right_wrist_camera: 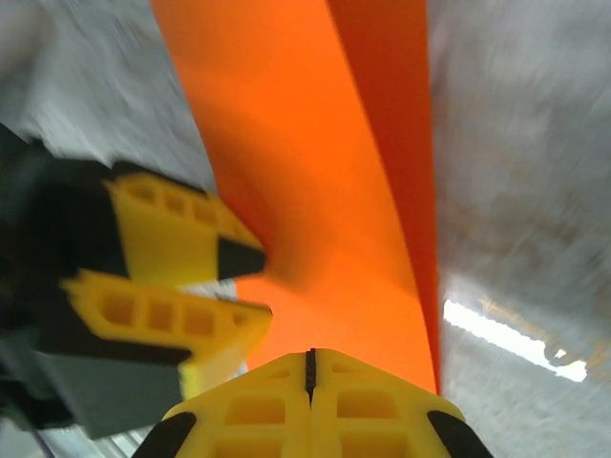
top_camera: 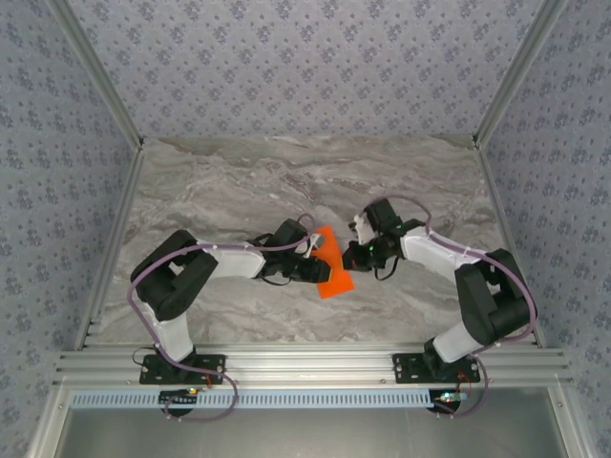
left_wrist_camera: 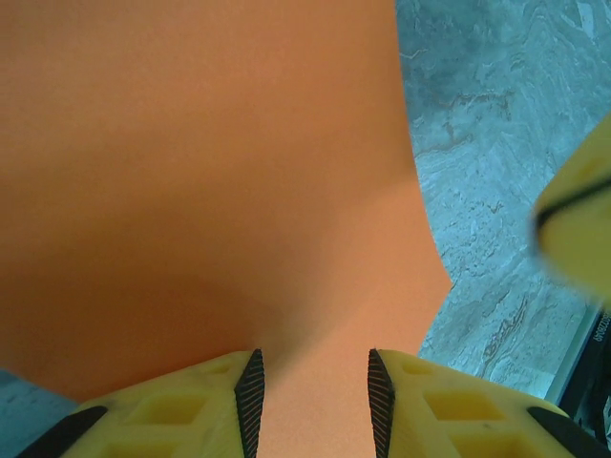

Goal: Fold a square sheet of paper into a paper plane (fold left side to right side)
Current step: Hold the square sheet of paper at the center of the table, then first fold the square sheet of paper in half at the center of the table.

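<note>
The square sheet of paper (top_camera: 331, 260), its long axis running far-to-near over the tabletop (top_camera: 239, 181), sits between both arms, its right side pinched in the clenched right end effector (right_wrist_camera: 310, 361) and its left side straddled by the released left end effector (left_wrist_camera: 310, 386), equally near.

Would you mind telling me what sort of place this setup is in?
Probably a robot lab test cell: patterned walls enclose a marble-look table, with an aluminium rail along its near edge.
</note>
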You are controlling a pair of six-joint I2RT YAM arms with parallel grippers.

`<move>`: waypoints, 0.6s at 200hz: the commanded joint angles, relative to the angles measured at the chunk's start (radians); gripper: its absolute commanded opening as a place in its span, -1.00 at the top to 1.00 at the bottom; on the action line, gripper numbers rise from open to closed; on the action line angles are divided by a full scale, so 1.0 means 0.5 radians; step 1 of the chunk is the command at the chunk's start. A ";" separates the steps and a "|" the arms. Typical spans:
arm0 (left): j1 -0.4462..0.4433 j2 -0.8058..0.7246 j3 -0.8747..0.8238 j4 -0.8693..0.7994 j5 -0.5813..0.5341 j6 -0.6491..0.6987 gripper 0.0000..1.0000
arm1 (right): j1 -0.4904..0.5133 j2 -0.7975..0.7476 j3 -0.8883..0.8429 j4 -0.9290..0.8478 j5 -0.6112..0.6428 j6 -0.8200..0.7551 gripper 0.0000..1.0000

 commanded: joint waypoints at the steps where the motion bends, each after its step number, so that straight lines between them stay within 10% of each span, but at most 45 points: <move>1: -0.027 0.050 -0.001 -0.125 -0.063 -0.012 0.27 | 0.028 0.082 -0.071 0.088 -0.028 0.084 1.00; 120: 0.069 0.050 0.172 -0.222 -0.063 0.078 0.26 | 0.042 0.338 -0.067 -0.109 0.298 -0.020 1.00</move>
